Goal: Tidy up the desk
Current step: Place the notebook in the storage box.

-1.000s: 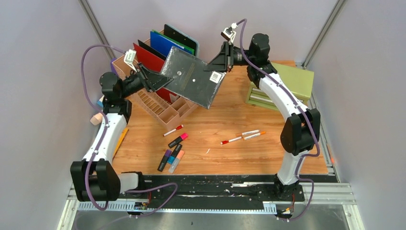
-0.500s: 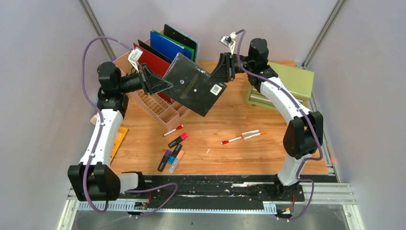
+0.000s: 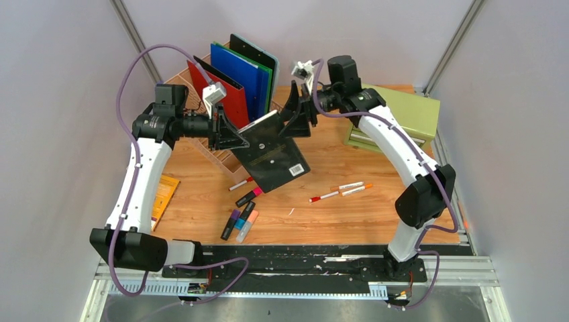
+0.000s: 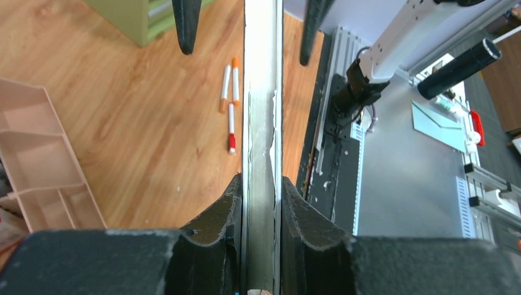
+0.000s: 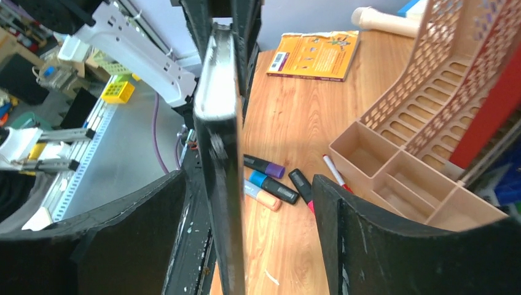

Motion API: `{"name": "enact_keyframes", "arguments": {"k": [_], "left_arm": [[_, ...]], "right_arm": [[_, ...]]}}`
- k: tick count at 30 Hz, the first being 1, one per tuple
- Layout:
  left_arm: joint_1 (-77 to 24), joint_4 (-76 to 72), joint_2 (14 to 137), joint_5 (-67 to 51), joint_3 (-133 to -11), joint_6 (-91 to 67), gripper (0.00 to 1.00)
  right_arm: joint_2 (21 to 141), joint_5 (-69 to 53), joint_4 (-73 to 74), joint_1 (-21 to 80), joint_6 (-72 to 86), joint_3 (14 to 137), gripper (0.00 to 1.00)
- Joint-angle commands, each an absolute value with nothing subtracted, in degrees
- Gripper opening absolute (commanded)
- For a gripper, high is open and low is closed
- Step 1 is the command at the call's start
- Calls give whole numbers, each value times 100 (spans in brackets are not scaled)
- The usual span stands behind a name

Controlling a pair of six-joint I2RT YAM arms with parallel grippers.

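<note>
Seen from above, two arms meet over the desk, whose wood top fills the middle of the view back from the black front rail. The left end effector is clamped on one edge of a black board held tilted in the air. The right end effector stands with its jaws apart at the board's far edge, gripping nothing. The step looks like a hand-over, with the board bound for the tan file rack just behind it. The next move seems to call for the right arm to close on the board again, and for the left arm to open its grip. By count there is one board and one rack, with upright folders in four colours: red, blue, green and black. Four thick markers and four thin pens lie loose on the desk. One green drawer cabinet sits at the back right and one yellow booklet at the left edge. The left wrist view looks along the board's pale edge, pinched tight between both fingers. The right arm's fingertips hang to either side of it further along, and three thin pens lie on the wood below, two orange and one red. The right wrist view shows a wide gap on both sides of the board. Beyond it are the four thick markers, one red-tipped pen beside the rack's front compartments, and the booklet.
</note>
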State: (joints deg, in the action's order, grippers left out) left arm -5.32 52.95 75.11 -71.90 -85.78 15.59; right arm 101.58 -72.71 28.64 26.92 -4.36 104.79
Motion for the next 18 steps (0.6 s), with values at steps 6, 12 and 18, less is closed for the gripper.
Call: {"name": "enact_keyframes", "arguments": {"k": [6,12,18], "left_arm": [[-841,5924,7439,-7105,-8879,2240,0],[-870,6108,7488,-6917,-8899,2425,0],[-870,6241,7559,-6607,-8924,2682,0]], "right_arm": [[9941,-6647,4149,3378,-2004,10665,66],[9908,-6393,4311,3480,-2250,10620,27],[9798,-6086,4517,3472,-2448,10634,0]]}}
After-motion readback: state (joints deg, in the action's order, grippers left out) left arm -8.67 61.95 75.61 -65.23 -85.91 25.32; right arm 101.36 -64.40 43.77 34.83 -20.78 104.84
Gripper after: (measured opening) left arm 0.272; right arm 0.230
